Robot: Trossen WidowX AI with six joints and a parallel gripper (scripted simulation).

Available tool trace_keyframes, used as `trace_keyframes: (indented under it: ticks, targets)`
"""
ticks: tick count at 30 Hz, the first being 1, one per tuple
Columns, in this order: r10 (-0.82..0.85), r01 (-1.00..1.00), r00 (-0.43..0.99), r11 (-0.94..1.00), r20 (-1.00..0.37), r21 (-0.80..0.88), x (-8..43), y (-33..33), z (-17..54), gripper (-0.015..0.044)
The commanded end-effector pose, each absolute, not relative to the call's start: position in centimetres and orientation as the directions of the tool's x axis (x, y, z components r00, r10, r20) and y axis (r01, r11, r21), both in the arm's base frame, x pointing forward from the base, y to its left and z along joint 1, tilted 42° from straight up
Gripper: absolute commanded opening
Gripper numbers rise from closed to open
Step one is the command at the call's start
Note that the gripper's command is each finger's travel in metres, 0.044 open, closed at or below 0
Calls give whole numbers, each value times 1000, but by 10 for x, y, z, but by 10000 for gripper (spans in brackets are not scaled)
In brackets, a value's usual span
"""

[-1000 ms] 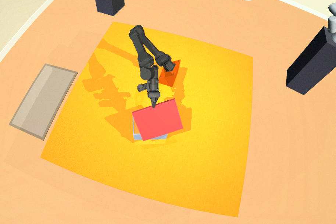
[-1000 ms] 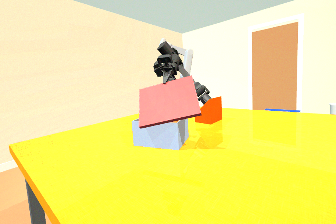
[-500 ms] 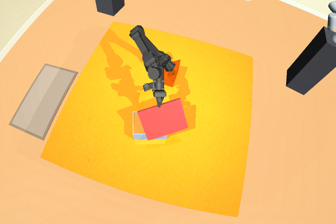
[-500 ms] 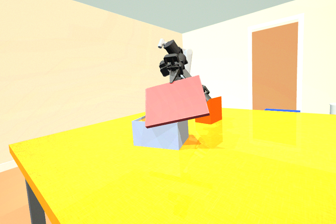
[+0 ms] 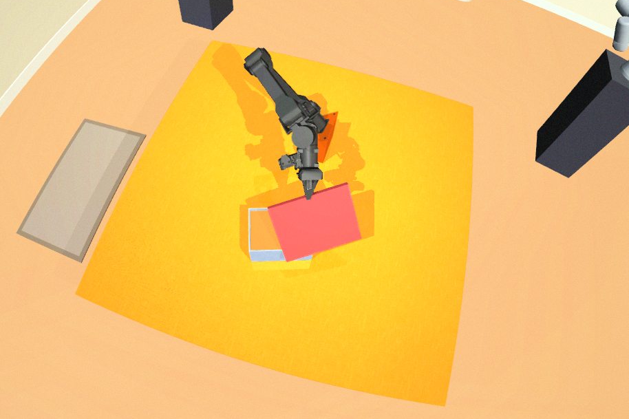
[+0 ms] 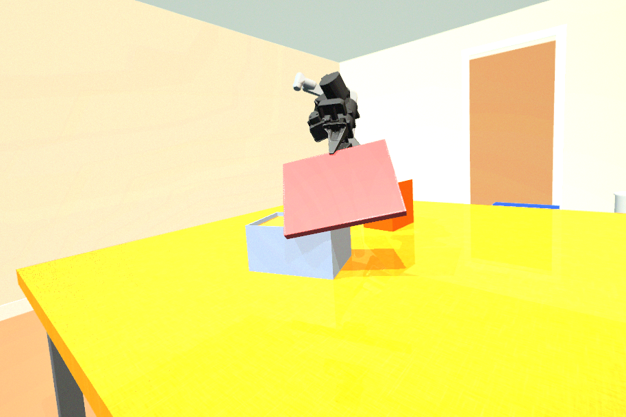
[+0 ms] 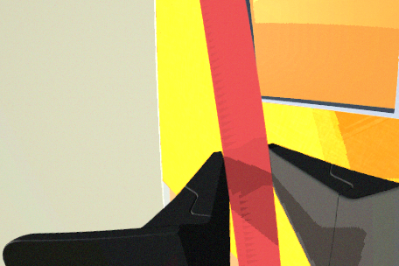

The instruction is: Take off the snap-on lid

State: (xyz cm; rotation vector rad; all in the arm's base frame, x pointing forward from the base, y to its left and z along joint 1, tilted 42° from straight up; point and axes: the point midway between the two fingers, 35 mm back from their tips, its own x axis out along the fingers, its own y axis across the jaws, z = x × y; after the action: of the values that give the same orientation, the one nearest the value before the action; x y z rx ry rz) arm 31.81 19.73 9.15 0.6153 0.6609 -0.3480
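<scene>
Table point(image 5: 406, 210) point(image 6: 384, 351) point(image 7: 188, 98) bears the pale-blue storage box point(image 5: 266, 255) point(image 6: 288, 253) point(image 7: 332, 108), upright and uncovered, in a room with a brown door point(image 6: 510, 129). Above it I tilt the red lid point(image 5: 314, 223) point(image 6: 341, 190) point(image 7: 238, 76), probably to clear the rim, my pincer point(image 5: 308, 197) point(image 6: 332, 152) point(image 7: 244, 157) clenched on its edge.

In the top view, the lid point(image 5: 316, 223) point(image 6: 344, 190) point(image 7: 238, 76) overhangs the right of the box point(image 5: 265, 255) point(image 6: 290, 253) point(image 7: 328, 107) on the table point(image 5: 355, 327) point(image 6: 303, 351) point(image 7: 185, 76).
</scene>
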Motion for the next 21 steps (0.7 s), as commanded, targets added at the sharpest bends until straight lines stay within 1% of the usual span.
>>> trace_keyframes:
  ticks: [1,21]
  targets:
    - [-105,484,745,765,-659,425,314,203,87,0]
    - [-104,485,744,764,-660,426,292,227,63,0]
